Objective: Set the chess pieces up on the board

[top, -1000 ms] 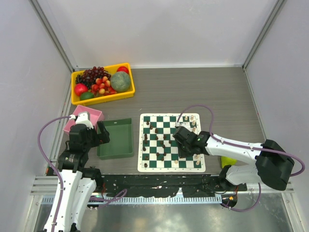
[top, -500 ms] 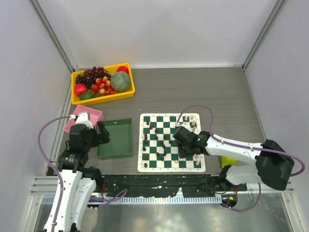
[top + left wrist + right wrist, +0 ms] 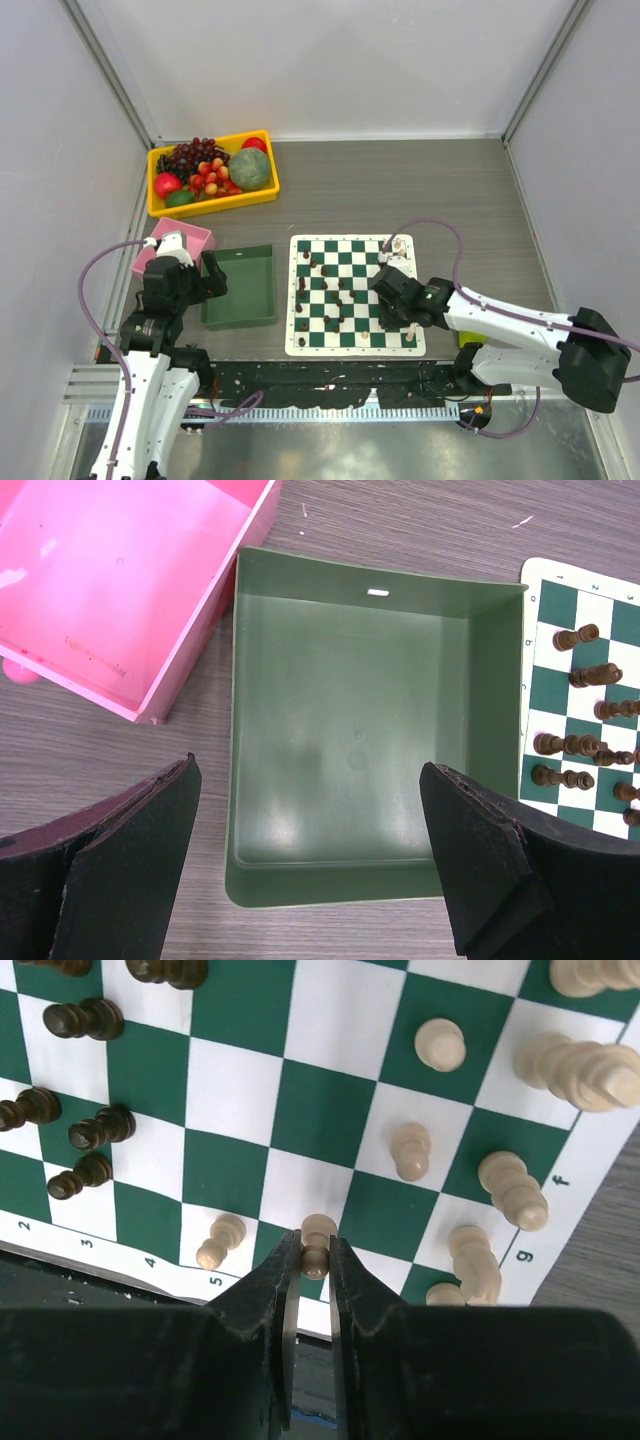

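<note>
Gaping over the green tray (image 3: 350, 680) is the left tool (image 3: 310, 772); right tool (image 3: 312, 1250) pinches a cream pawn (image 3: 318, 1228).

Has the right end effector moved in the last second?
Yes. In the top view the right end effector has shifted right across the board, toward its right border, shut on a cream pawn.

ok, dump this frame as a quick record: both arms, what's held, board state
left gripper: open, holding nothing, above green tray
right gripper: shut on cream pawn, at near edge of board
dark pieces: scattered, mostly the board's left half
cream pieces: clustered on its right side
task: setup unfinished
</note>
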Robot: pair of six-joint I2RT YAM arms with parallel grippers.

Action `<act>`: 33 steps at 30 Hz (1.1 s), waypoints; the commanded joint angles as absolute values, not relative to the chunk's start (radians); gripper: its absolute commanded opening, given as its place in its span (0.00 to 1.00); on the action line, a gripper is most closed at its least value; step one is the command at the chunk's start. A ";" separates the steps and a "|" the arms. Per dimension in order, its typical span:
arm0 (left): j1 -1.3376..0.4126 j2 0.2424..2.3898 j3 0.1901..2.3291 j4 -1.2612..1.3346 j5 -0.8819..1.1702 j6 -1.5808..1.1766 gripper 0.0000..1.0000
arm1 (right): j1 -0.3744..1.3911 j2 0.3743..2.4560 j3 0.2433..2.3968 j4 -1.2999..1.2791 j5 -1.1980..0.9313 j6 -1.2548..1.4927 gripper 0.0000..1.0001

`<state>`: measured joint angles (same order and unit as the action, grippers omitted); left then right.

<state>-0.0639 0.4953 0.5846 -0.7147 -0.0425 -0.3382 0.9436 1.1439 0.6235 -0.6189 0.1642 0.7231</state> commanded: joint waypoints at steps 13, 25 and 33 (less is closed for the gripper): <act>-0.061 0.503 0.612 -0.681 -0.028 -0.341 0.99 | 0.950 1.118 0.600 -0.661 0.295 0.796 0.20; -0.063 0.508 0.614 -0.681 -0.026 -0.341 0.99 | 0.946 1.138 0.609 -0.657 0.304 0.787 0.20; -0.061 0.506 0.614 -0.681 -0.029 -0.341 0.99 | 0.946 1.158 0.614 -0.658 0.302 0.776 0.21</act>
<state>-0.0639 0.5068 0.5846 -0.7147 -0.0399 -0.3382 0.9436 1.1431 0.5892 -0.6662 0.2703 0.7723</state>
